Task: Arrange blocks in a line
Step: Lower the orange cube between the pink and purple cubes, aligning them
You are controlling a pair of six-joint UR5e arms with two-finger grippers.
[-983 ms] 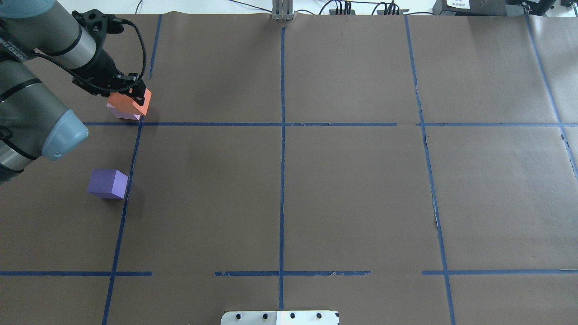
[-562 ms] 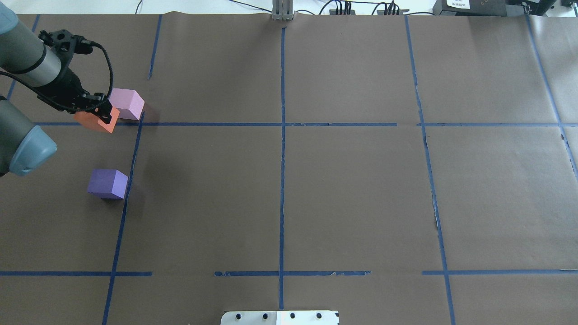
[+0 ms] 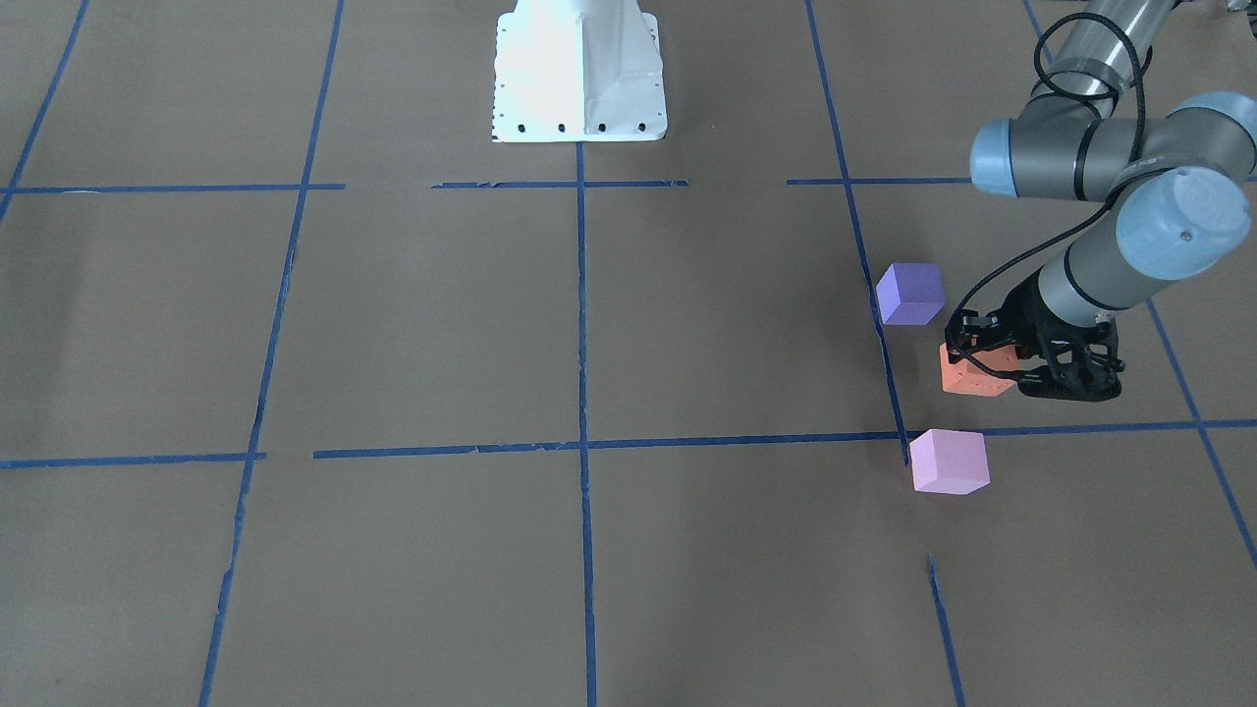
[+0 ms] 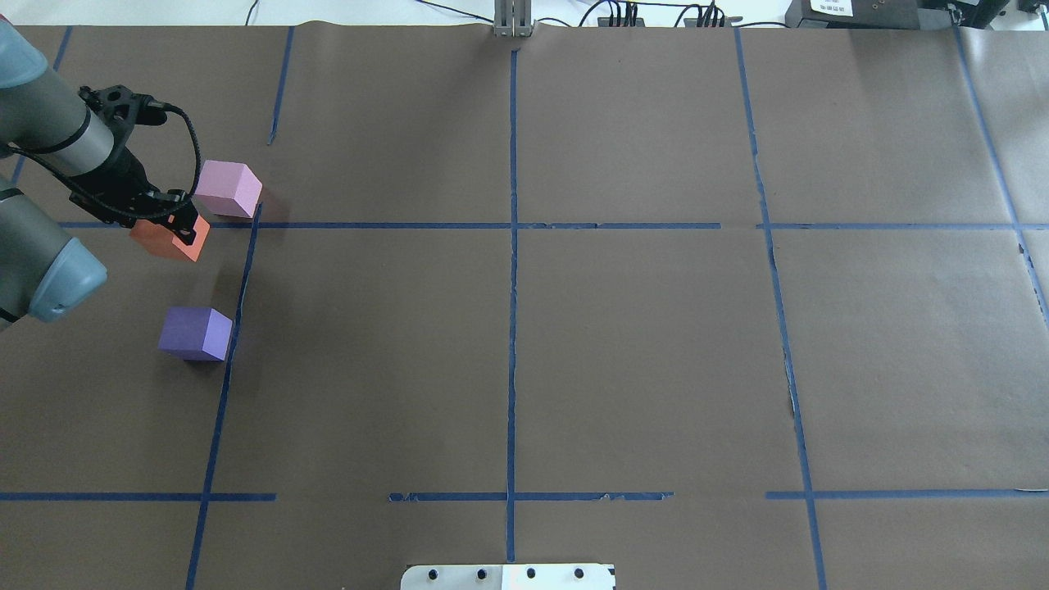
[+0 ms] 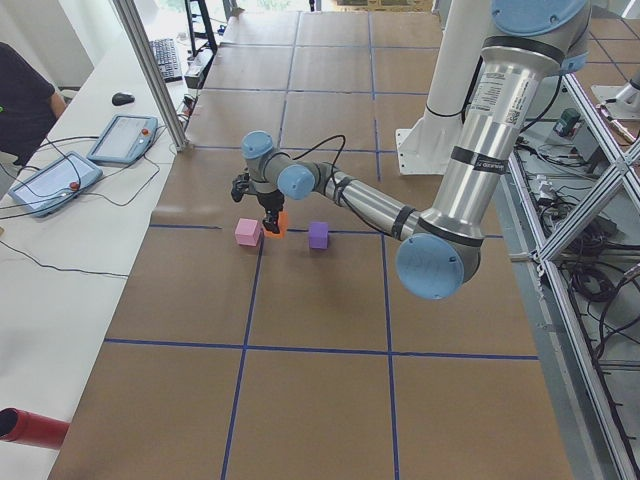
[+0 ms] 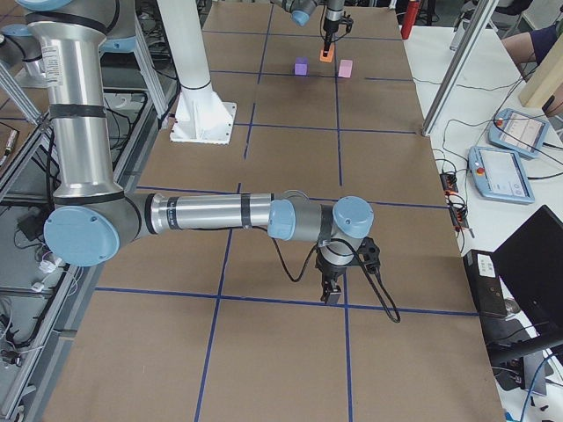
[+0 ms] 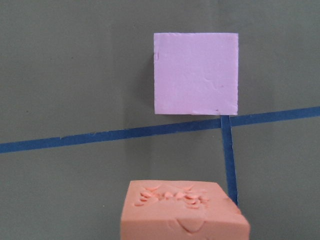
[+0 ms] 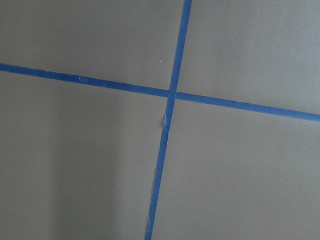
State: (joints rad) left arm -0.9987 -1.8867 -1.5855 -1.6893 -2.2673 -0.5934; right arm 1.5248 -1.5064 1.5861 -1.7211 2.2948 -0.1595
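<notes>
My left gripper (image 4: 176, 231) is shut on the orange block (image 4: 164, 239) and holds it low over the table; I cannot tell whether it touches. The orange block lies between the pale pink block (image 4: 229, 188) and the blue-violet block (image 4: 195, 333), slightly left of both. In the front view the orange block (image 3: 967, 375) sits between the blue-violet (image 3: 910, 293) and pink (image 3: 948, 462) ones. The left wrist view shows the orange block (image 7: 182, 210) below the pink one (image 7: 195, 73). My right gripper (image 6: 332, 288) shows only in the exterior right view; I cannot tell if it is open.
Brown paper with blue tape lines (image 4: 512, 270) covers the table. The robot's white base (image 3: 577, 69) stands at the middle of the near edge. The right wrist view shows only a tape crossing (image 8: 171, 93).
My left gripper has carried the orange block from over the pink block to the left and toward the robot, and lower. The pink and blue-violet blocks have not moved.
</notes>
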